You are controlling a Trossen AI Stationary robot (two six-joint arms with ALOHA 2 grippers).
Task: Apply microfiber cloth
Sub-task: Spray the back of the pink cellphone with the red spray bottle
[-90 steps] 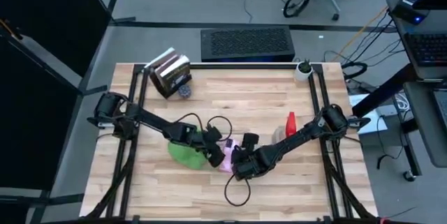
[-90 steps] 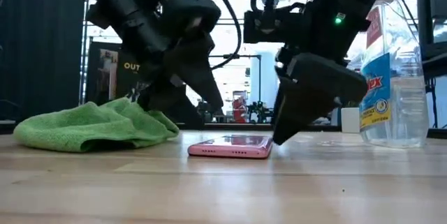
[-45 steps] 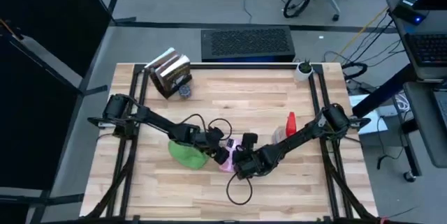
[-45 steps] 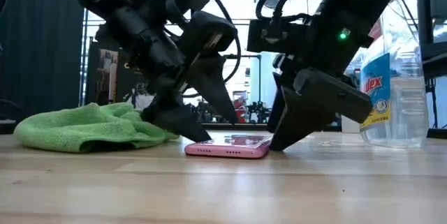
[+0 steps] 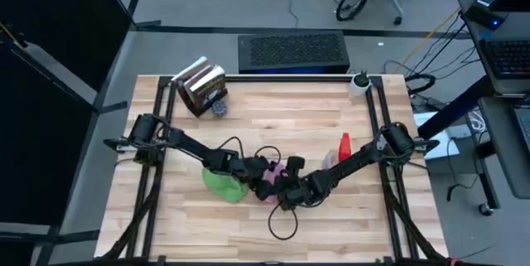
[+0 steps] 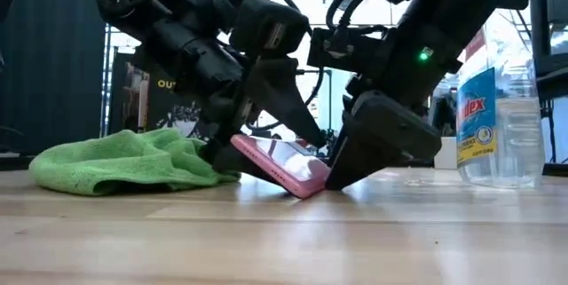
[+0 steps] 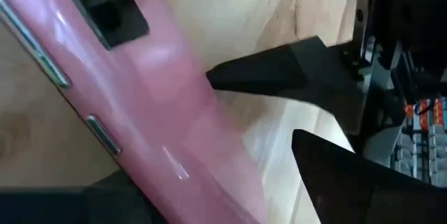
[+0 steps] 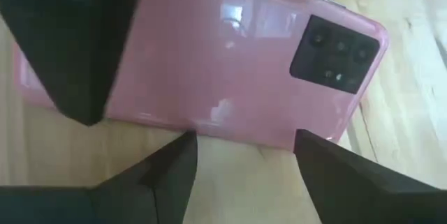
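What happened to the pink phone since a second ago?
The pink phone lay flat on the table before. Now its cloth-side edge is tipped up, propped between the left claw and the right claw, while its other edge rests on the wood. The left arm slid further toward the phone. The green cloth shifted only slightly, and the spray bottle did not move.

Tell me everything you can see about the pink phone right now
The pink phone is a slim glossy slab with a dark camera block at one corner of its back. It is tilted, one edge on the wooden table, the other raised toward the microfiber cloth. The left gripper and right gripper flank it.
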